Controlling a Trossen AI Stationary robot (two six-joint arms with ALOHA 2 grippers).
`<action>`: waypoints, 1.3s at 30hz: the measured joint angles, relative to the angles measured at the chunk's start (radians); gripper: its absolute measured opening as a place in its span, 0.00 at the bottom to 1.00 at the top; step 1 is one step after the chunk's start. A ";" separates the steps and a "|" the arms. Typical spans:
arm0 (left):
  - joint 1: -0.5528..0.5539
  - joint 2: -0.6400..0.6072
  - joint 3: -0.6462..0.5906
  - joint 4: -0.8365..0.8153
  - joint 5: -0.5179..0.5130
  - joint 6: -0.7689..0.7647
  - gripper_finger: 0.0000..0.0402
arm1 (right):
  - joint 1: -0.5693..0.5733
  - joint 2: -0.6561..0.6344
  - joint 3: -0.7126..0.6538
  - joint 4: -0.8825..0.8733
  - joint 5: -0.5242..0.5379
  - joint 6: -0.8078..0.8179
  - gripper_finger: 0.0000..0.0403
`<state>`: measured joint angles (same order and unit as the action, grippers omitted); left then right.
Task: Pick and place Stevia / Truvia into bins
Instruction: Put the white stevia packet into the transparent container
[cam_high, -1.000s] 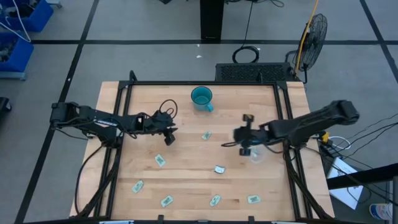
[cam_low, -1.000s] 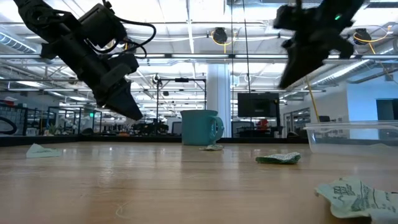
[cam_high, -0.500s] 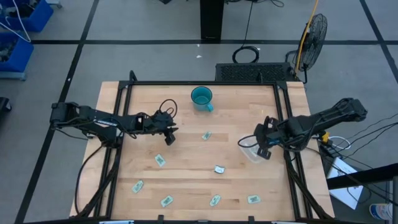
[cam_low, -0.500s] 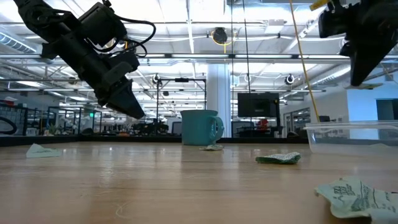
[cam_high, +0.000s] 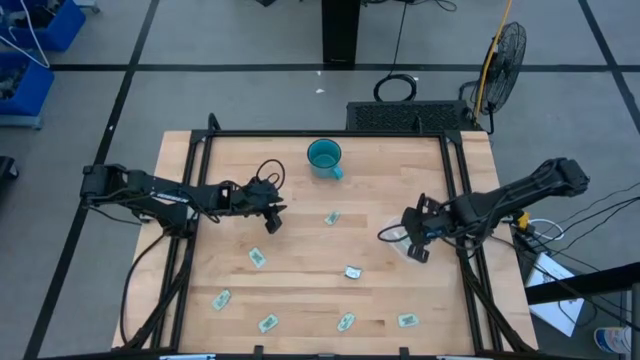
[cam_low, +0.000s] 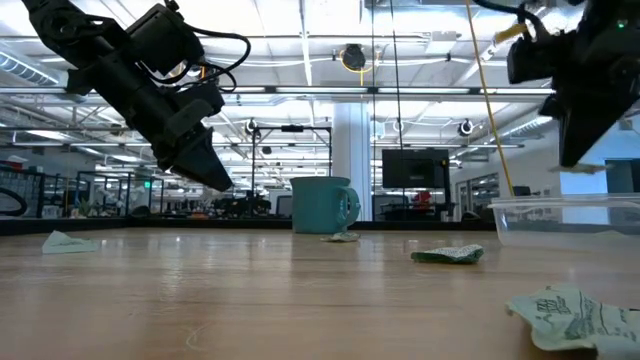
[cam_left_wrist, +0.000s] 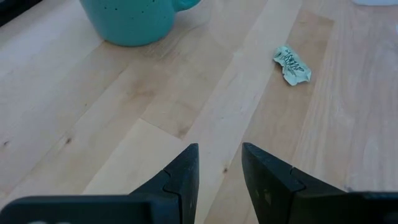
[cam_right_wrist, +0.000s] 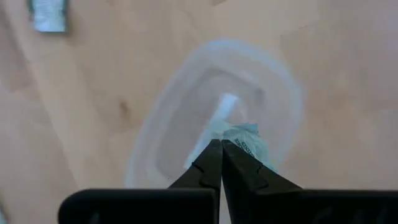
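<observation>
Butcher-block table (cam_high: 300, 190) carries everything: a teal mug (cam_high: 324, 157) at the far edge, then the clear tub (cam_right_wrist: 217, 112) on the right side, then scattered sachets (cam_high: 258, 258). The right gripper (cam_right_wrist: 221, 144) hangs above the tub, fingers together, pinching a crumpled sachet (cam_right_wrist: 247, 142). The left gripper (cam_left_wrist: 219, 163) waits mid-table, fingers apart, empty. These packets look featherlight, limp and easily creased; a pinch on an edge seems best.

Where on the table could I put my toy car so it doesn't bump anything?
Bare wood lies between the teal mug and the clear tub, past the lone sachet. The left corner near the mug is bare too. The front edge is crowded with scattered sachets.
</observation>
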<state>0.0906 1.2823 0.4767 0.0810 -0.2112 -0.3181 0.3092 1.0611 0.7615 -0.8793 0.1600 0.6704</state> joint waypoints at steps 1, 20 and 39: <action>0.000 0.000 0.000 0.000 0.000 0.000 0.32 | 0.000 -0.001 -0.019 0.043 -0.012 -0.001 0.00; 0.000 0.000 0.000 0.000 0.000 0.000 0.32 | -0.001 0.000 -0.197 0.325 0.052 -0.001 0.17; 0.000 0.000 0.000 0.000 0.000 0.000 0.32 | -0.002 0.000 -0.197 0.671 0.242 -0.224 0.24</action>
<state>0.0910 1.2823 0.4770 0.0807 -0.2113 -0.3180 0.3069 1.0607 0.5644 -0.2088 0.4018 0.4467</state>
